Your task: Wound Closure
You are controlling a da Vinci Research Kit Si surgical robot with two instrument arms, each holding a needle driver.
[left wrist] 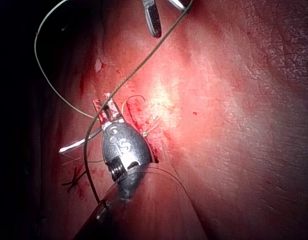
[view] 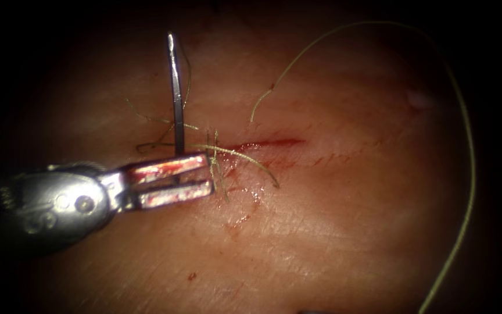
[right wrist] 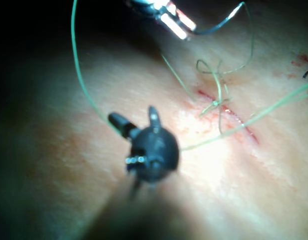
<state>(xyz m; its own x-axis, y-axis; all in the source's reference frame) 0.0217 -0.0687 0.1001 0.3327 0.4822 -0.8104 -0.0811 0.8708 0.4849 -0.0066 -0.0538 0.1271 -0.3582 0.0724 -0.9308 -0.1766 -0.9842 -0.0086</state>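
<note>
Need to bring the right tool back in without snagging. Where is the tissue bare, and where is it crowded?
Bare tissue lies below the cut, right of the left tool, inside the long thread loop. The cut's left end is crowded: cut thread ends, and the needle held upright in the left tool, clear of the tissue. The right tool holds nothing.

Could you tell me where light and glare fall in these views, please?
Endoscope view: glare on the left hand, shut on the needle near one end, off the tissue; dark edges. Right wrist view: bright patch by the cut; right hand open, empty, shadowed.
</note>
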